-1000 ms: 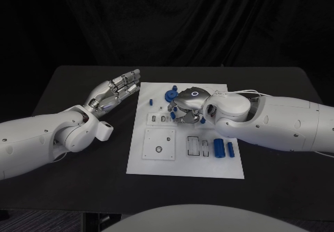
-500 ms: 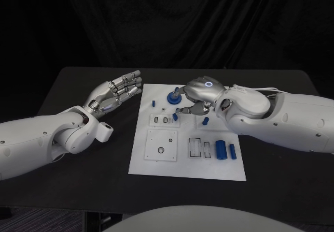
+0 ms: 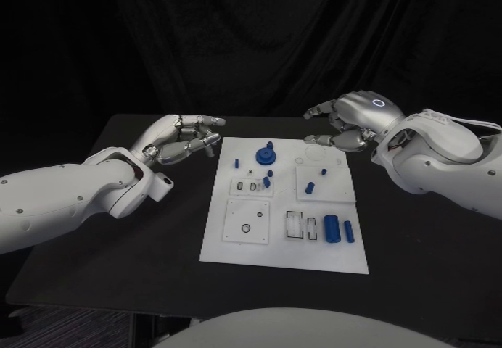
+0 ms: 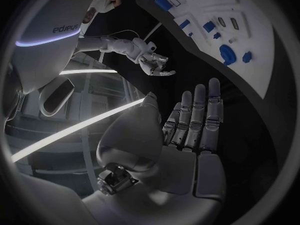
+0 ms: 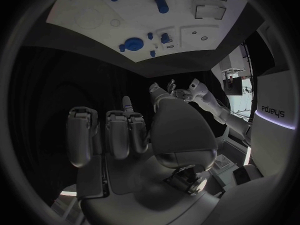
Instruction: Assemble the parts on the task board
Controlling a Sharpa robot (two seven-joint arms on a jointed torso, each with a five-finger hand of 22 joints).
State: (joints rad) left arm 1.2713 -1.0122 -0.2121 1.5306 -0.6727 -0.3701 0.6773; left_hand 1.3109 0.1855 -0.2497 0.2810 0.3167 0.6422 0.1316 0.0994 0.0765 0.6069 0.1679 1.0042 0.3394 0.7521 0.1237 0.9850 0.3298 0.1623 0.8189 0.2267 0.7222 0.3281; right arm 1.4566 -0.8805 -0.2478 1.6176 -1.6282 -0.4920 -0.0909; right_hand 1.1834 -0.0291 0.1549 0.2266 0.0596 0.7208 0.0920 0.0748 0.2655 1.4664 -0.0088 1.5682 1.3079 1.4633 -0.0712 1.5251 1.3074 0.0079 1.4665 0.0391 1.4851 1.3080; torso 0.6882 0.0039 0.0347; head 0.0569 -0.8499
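The white task board (image 3: 282,250) lies in the middle of the black table. A round blue part (image 3: 265,154) stands near its far edge, and small blue pegs (image 3: 268,179) sit just in front of it. A short blue piece (image 3: 310,188) sits in a square recess. Two blue cylinders (image 3: 338,228) lie at the near right. My right hand (image 3: 345,125) hovers over the board's far right corner, fingers apart and empty. My left hand (image 3: 189,138) floats beside the far left corner, loosely curled and holding nothing. The wrist views show each palm bare: left hand (image 4: 194,120), right hand (image 5: 119,135).
Bare black table (image 3: 125,239) stretches left and right of the board. A square plate with a hole (image 3: 248,220) and narrow slots (image 3: 301,223) mark the board's near half. A dark curtain hangs behind the table.
My right hand has lifted off the middle of the board and drawn back to its far right corner, uncovering the blue piece in the recess. The left hand's fingers have curled slightly. The camera has shifted.
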